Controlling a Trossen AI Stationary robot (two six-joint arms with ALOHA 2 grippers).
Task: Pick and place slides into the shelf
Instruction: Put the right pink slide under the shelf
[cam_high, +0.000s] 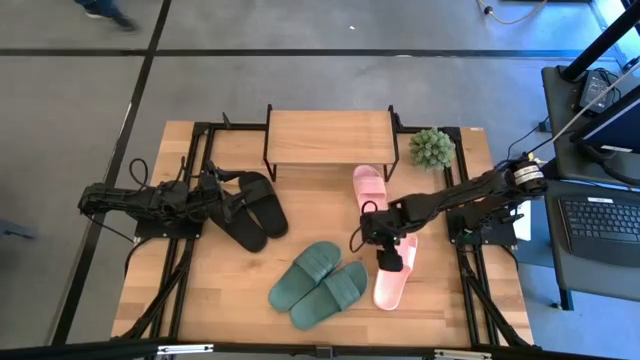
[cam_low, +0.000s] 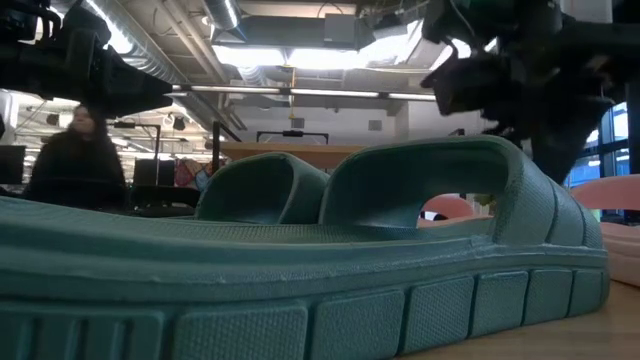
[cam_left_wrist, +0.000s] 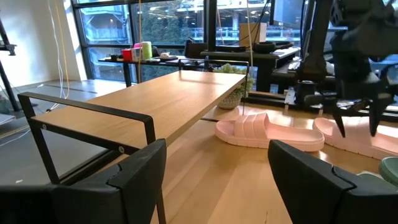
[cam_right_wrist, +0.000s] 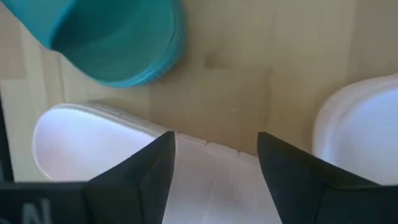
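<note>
The shelf (cam_high: 330, 138), a low rack with a light wooden top, stands at the table's far middle. Two black slides (cam_high: 252, 210) lie left of centre, with my open left gripper (cam_high: 218, 190) over their left side, facing the shelf top (cam_left_wrist: 155, 102). Two dark green slides (cam_high: 320, 285) lie side by side near the front edge. One pink slide (cam_high: 371, 187) lies in front of the shelf's right legs, the other (cam_high: 397, 275) farther forward. My open right gripper (cam_high: 390, 255) points down over that nearer pink slide (cam_right_wrist: 211, 177), its fingers above it.
A small potted plant (cam_high: 432, 148) stands right of the shelf at the far edge. The green slide (cam_low: 300, 250) fills the low view's foreground. A person (cam_low: 75, 160) is in the room behind the table. Bare wood shows between the black slides and the shelf.
</note>
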